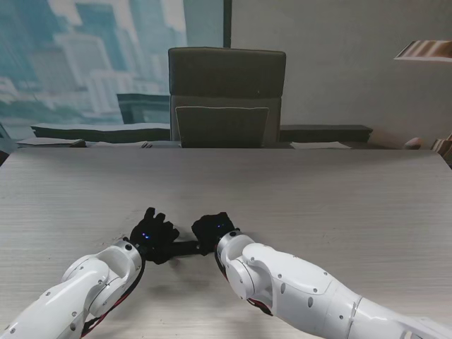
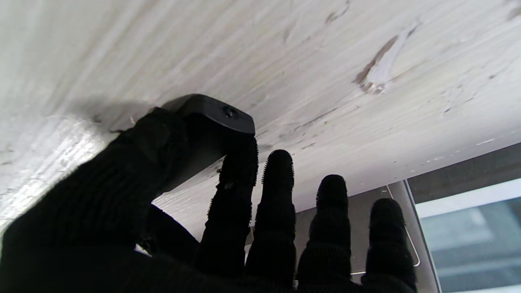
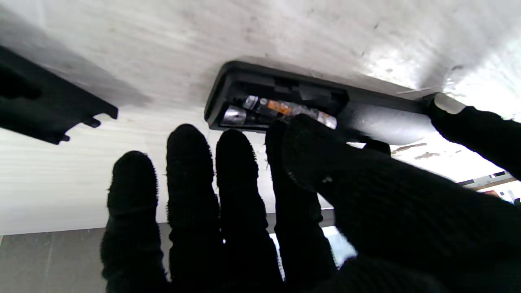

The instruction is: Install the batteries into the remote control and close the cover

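The long black plastic remote control, battery bay uncovered, lies between both gloved hands: left hand grasping its end, right hand thumb pressing the batteries, fingers splayed.

From the stand's view the remote control is nearly all buried under the two gloved hands, only a dark sliver showing between them. At the right wrist, the cover runs off the picture's edge, and the right hand's thumb masks part of the batteries, so their count can't be told.
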### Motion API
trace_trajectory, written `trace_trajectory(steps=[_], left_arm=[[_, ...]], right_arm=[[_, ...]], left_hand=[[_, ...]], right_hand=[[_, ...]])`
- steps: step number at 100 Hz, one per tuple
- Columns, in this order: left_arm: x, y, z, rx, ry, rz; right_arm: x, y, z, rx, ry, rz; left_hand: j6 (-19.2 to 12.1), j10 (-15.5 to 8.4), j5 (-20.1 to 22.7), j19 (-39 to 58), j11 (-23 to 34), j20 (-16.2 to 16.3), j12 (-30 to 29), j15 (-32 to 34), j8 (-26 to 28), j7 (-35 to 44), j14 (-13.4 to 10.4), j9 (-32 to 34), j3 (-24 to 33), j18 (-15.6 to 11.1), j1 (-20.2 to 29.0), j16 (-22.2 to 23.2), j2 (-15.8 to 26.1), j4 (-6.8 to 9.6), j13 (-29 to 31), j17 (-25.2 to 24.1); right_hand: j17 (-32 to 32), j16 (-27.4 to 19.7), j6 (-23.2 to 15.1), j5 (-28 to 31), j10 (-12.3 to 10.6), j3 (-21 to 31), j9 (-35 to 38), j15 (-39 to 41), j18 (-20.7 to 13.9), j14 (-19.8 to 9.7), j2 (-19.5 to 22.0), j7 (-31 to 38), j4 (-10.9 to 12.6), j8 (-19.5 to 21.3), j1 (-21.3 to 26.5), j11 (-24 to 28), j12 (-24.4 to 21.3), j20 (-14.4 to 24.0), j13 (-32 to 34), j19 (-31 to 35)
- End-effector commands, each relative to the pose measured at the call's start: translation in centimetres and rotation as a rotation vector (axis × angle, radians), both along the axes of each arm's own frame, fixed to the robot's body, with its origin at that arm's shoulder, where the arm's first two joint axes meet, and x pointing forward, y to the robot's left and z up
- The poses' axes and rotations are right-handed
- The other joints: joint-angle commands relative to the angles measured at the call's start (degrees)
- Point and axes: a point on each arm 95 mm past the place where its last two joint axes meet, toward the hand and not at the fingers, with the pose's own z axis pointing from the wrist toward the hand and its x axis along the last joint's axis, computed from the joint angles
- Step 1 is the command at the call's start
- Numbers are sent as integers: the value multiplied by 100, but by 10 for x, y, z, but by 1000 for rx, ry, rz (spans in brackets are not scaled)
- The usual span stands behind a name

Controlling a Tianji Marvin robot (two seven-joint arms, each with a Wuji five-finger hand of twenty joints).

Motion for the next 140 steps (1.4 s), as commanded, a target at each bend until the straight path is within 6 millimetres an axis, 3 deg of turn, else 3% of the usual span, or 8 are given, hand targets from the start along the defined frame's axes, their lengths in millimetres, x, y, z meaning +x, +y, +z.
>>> trace_trajectory(steps=[1, 18, 46, 72, 78, 83, 110, 140], left_arm=[[-9, 4, -19, 28, 64, 11], [-9, 4, -19, 29, 63, 12], [-10, 4, -18, 31, 61, 11], [-10, 4, -18, 31, 58, 9], [-10, 4, -18, 32, 58, 8], [-10, 4, -18, 32, 59, 8], [-10, 4, -17, 32, 59, 9], [-10, 4, -17, 29, 58, 10]], right_arm=[[-3, 2, -4, -3, 20, 9], [-4, 2, -3, -2, 0, 12], [-2, -2, 10, 5, -77, 18], [0, -2, 22, -36, -79, -11], [0, -1, 24, -54, -64, -26], [-1, 1, 25, -84, -46, -37], [-3, 4, 33, -200, 80, -99], [-1, 6, 28, -253, 198, -154]], left_hand=[[-999, -58, 617, 39, -19, -85, 50, -20, 242, 636, -12, -55, 369, 78, 688, -62, 213, 387, 8, -38], [-1008, -58, 612, 39, -18, -87, 50, -22, 241, 636, -16, -55, 371, 75, 692, -63, 217, 388, 5, -38], [-1004, -55, 614, 40, -17, -88, 50, -23, 241, 637, -16, -52, 369, 73, 689, -64, 218, 387, 5, -37], [-1004, -59, 615, 43, -17, -87, 50, -22, 243, 640, -20, -57, 371, 75, 687, -64, 215, 387, 8, -37], [-1005, -66, 613, 43, -16, -87, 50, -21, 243, 639, -21, -55, 371, 75, 684, -63, 217, 387, 11, -37], [-1005, -59, 614, 44, -17, -87, 49, -23, 243, 640, -25, -57, 371, 72, 682, -64, 218, 387, 7, -36], [-989, -60, 614, 43, -15, -90, 49, -21, 244, 641, -23, -52, 370, 75, 683, -63, 220, 387, 9, -39], [-1001, -56, 616, 46, -14, -89, 50, -20, 242, 639, -17, -54, 370, 77, 682, -62, 220, 387, 6, -37]], right_hand=[[-40, 7, -46, 109, 162, 238, 51, 118, 184, 74, -25, 10, -2, 28, 89, 108, -64, 36, 122, 15], [18, 2, -161, 69, 108, 181, 26, 121, 128, -2, -87, -22, 14, -46, -24, 119, -51, 46, 144, 46], [26, -5, -305, -260, 54, -358, -145, 96, 51, -60, -41, 32, 41, -73, -915, 69, 280, 57, 92, 78], [38, -16, -55, 227, 258, -902, 64, 64, 208, 214, 628, -562, 487, 331, -1513, -152, 448, 117, 129, 149], [103, -34, 50, 559, 321, -1094, 254, 105, 273, 320, 953, -846, 847, 709, -1766, -211, 484, 166, 237, 205], [201, -62, 98, 816, 339, -1365, 423, 163, 321, 367, 1269, -1207, 1053, 1418, -2058, -254, 517, 219, 380, 278], [694, -155, 380, 1512, 540, -3139, 1056, 445, 600, 574, 3055, -1579, 1038, 1519, -3078, -390, 591, 435, 972, 662], [823, -252, 562, 1752, 649, -3832, 1251, 442, 724, 677, 3713, -1721, 1080, 1492, -3586, -484, 582, 476, 1159, 697]])
